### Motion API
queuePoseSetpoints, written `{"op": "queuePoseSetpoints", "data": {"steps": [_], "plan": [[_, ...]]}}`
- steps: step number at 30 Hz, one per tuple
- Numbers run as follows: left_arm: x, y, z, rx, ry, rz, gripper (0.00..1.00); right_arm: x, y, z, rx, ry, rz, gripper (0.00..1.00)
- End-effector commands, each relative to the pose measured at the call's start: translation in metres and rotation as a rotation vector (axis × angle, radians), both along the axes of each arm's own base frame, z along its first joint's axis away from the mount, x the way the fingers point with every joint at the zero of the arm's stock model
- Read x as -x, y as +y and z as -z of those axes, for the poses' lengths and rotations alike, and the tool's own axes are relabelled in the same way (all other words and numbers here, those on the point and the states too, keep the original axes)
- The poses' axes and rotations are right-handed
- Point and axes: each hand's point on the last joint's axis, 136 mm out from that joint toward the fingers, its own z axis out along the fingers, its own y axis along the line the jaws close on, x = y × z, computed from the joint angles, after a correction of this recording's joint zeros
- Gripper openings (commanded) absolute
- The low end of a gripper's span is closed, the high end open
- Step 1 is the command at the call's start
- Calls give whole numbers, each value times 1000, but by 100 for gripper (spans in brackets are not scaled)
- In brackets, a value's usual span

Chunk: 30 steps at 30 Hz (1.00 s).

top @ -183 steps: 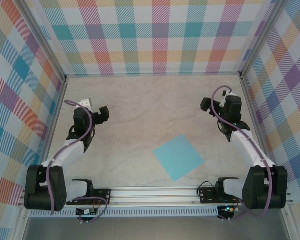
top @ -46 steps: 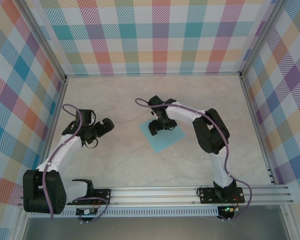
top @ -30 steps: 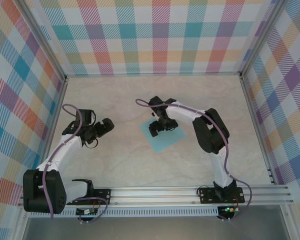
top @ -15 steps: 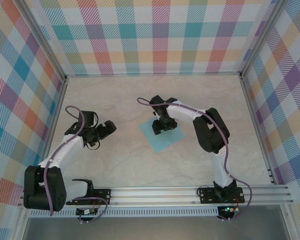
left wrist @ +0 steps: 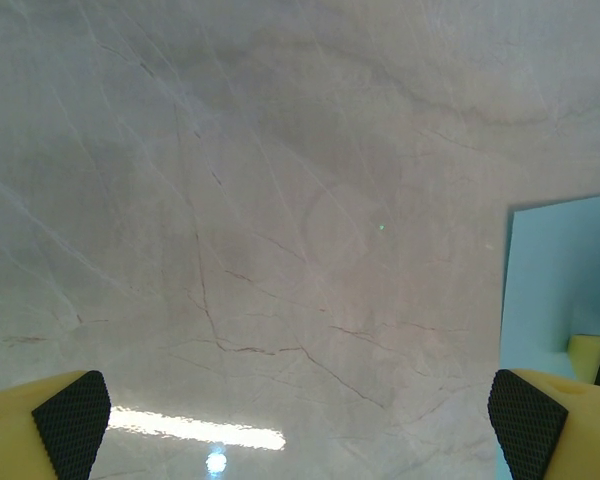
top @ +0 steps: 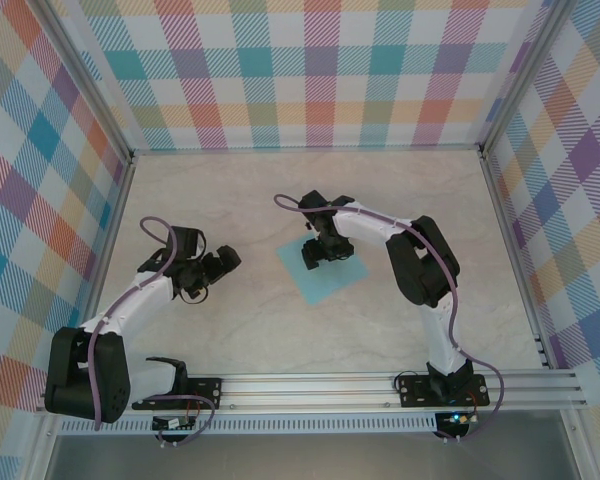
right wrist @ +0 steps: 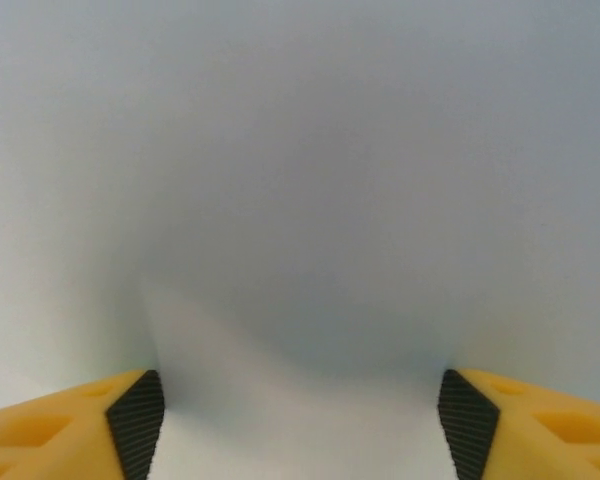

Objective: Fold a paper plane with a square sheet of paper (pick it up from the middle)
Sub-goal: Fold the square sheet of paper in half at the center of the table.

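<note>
Both arms share one build: the left arm point(top: 130, 305) and the right arm point(top: 420, 260) have smooth white link shells set between bulky black joint housings, with the largest black blocks at the shoulders. A thin purple cable point(top: 156, 220) runs loosely along each arm. Each base point(top: 180, 385) is a black bracket bolted to a slotted silver rail point(top: 310, 385). The left hand point(top: 223, 263) and the right hand point(top: 315, 255) look black from above; up close their fingers point(left wrist: 5, 440) are yellow plastic, faced on the inside with black cross-hatched pads point(right wrist: 135, 420)
</note>
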Motion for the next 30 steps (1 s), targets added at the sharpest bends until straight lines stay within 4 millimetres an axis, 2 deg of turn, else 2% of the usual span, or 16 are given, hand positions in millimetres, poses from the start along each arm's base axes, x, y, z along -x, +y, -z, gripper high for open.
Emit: {"op": "queuePoseSetpoints", "data": {"steps": [1,5,8,15,20,25,30], "plan": [[-2,-7,-3,23,-21,17,100,-4,3,-25,-27,-40,3,82],[-5,-8,-4,7,-29,41,100,-12,13,-32,-46,-49,-29,90],[-11,-7,-5,-13,-47,56,100,-17,13,-24,-19,-39,-25,94],[-32,-16,-6,7,-100,97,100,-14,24,-9,-46,18,-54,98],[-41,-21,4,-7,-115,153,100,-15,22,3,-9,46,-63,99],[-48,-28,11,-1,-131,219,100,-6,12,10,41,91,-67,99],[-45,-23,17,-36,-91,211,100,3,2,35,104,157,-43,94]]}}
